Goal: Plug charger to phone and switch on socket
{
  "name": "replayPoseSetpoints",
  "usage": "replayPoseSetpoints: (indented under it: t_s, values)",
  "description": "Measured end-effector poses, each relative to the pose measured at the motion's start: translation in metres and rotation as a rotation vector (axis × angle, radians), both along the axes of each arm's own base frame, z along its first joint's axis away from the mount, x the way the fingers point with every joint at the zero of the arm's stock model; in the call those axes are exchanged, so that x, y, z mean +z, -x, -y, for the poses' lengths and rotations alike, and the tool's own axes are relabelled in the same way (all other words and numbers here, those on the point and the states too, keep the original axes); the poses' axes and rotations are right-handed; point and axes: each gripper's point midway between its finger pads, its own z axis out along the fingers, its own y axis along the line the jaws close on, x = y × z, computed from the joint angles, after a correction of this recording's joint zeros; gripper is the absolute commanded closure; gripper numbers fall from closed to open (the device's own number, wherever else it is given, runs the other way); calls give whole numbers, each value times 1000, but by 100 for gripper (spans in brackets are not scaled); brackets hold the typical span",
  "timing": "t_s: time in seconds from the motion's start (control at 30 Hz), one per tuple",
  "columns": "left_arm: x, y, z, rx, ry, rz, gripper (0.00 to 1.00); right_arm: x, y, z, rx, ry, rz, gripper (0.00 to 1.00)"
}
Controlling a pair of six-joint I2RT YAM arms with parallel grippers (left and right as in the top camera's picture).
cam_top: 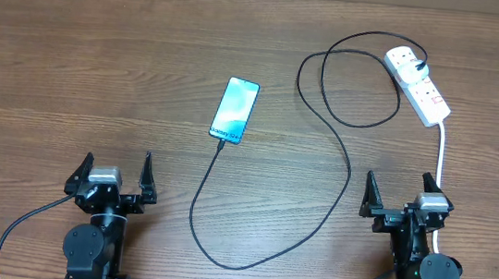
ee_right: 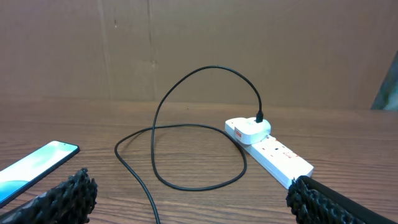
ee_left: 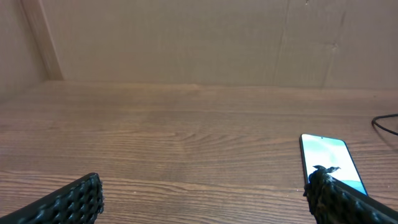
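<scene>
The phone (cam_top: 234,111) lies flat in the middle of the table with its turquoise screen up; it also shows in the left wrist view (ee_left: 329,162) and the right wrist view (ee_right: 34,167). The charger cable (cam_top: 334,148) runs from the phone's near end, loops across the table, and its plug (cam_top: 406,61) sits in the white socket strip (cam_top: 420,86). The plug (ee_right: 249,129) and socket (ee_right: 280,157) show in the right wrist view. My left gripper (cam_top: 115,177) and right gripper (cam_top: 403,195) are both open and empty near the front edge.
The socket's thick white cord (cam_top: 441,155) runs down past the right arm. A brown cardboard wall (ee_left: 186,37) stands behind the table.
</scene>
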Motion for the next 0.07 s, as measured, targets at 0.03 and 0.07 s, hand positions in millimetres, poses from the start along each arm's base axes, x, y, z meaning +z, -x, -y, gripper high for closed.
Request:
replayPoseSetpoints:
  t_s: [0.03,0.07]
  values:
    - [0,0,0,0,0,0,0,0,0,0,0,0,0,0]
    - [0,0,0,0,0,0,0,0,0,0,0,0,0,0]
